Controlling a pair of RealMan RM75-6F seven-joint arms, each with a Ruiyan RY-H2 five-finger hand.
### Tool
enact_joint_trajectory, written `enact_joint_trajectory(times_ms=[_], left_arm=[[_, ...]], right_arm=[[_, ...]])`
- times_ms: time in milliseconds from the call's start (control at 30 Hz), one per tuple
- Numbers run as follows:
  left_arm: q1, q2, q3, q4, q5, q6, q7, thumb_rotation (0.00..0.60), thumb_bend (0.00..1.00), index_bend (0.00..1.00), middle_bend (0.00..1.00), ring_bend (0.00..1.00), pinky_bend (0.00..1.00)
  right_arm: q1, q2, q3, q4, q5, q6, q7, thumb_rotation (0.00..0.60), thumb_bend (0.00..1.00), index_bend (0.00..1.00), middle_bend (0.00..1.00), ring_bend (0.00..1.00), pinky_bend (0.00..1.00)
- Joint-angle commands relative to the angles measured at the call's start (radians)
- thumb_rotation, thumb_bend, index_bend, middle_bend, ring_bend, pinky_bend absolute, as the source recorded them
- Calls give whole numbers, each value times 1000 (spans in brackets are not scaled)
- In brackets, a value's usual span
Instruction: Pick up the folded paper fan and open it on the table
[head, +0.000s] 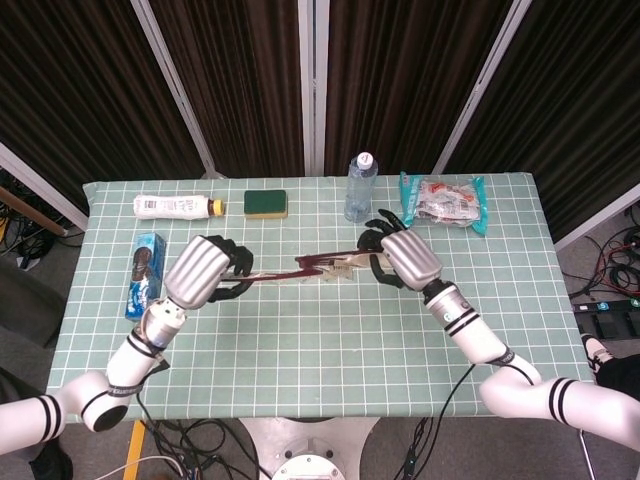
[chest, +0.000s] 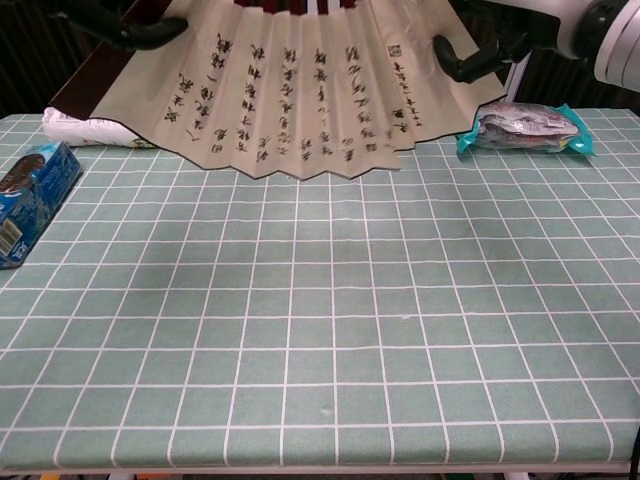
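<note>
Paper fan (chest: 300, 95): held aloft above the middle of the green gridded tablecloth (chest: 330, 320), between both hands, partly spread; seen edge-on from the head camera as a thin dark-red line, face-on from the chest camera as a pleated tan leaf with columns of black calligraphy.

Left hand (head: 200, 272): clamped on the fan's left outer rib, fingers curled around it. Right hand (head: 405, 257): clamped on the right outer rib, dark fingers (chest: 470, 62) wrapped over the leaf's right edge.

Handling, judged: light; paper leaf thin, easily creased or torn; ribs stiff but slender. Best taken by the two outer guard ribs, never by the leaf itself. Judged near completion, leaf partly open but not yet laid on the table.

Hidden or unclear: pivot and top of ribs cut off by the chest view's upper edge; exact finger contact on the ribs too small to tell from above; water bottle (head: 361, 186) masked by the leaf in the chest view; calligraphy unreadable.

Also present: blue snack box (chest: 28, 195), white bottle lying flat (chest: 85, 127), green sponge (head: 265, 203), teal snack packet (chest: 525, 125).
</note>
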Motion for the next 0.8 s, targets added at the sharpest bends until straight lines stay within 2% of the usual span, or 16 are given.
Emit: enact_joint_trajectory(times_ms=[33, 233, 433, 800], left_arm=[[11, -55, 33, 64, 50, 34, 125, 600, 369, 652, 686, 669, 697], [23, -135, 52, 150, 78, 63, 248, 600, 367, 651, 684, 669, 697], [31, -205, 49, 232, 97, 98, 377, 600, 367, 651, 678, 669, 698], [30, -301, 55, 364, 135, 134, 533, 600, 368, 637, 663, 667, 699]], right_arm=[[-45, -28, -33, 45, -45, 77, -112, 600, 692, 643, 344, 163, 0], [-90, -78, -47, 118, -86, 159, -195, 600, 672, 608, 334, 156, 0], [-124, -131, -52, 215, -125, 224, -247, 600, 647, 556, 315, 145, 0], [-160, -236, -62, 416, -208, 324, -307, 600, 632, 491, 277, 83, 0]])
